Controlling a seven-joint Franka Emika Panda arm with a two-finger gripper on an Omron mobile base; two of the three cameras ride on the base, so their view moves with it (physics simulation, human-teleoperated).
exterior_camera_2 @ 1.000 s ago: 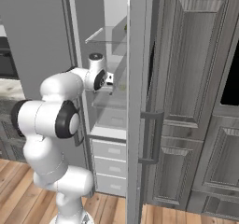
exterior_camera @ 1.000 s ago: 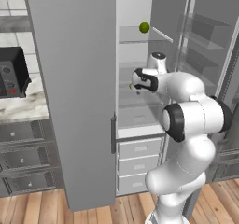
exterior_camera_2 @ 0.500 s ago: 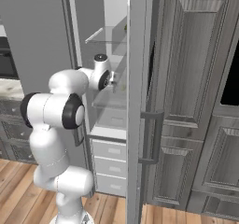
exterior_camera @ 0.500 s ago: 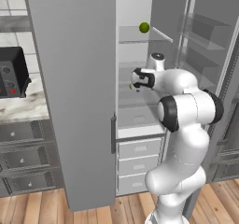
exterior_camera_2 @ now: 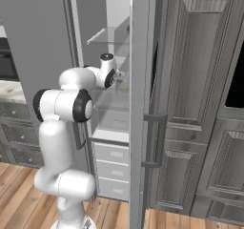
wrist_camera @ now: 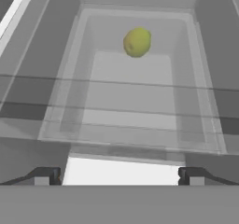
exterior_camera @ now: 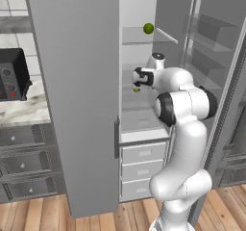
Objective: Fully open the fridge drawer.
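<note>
The gripper (wrist_camera: pixel 120 175) hangs spread wide just before the fridge drawer (wrist_camera: pixel 130 136), whose glassy front rim blurs into the shelves; a yellow-green fruit (wrist_camera: pixel 137 42) lies at its back, the fingertips (wrist_camera: pixel 44 176) half cut off

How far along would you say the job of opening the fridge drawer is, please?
Done: the fridge door stands open and the arm has reached inside. In hand: the pincer, fingers spread, faces the see-through drawer holding a yellow-green fruit, gripping nothing. Left: taking the front edge and pulling the drawer fully out.
</note>
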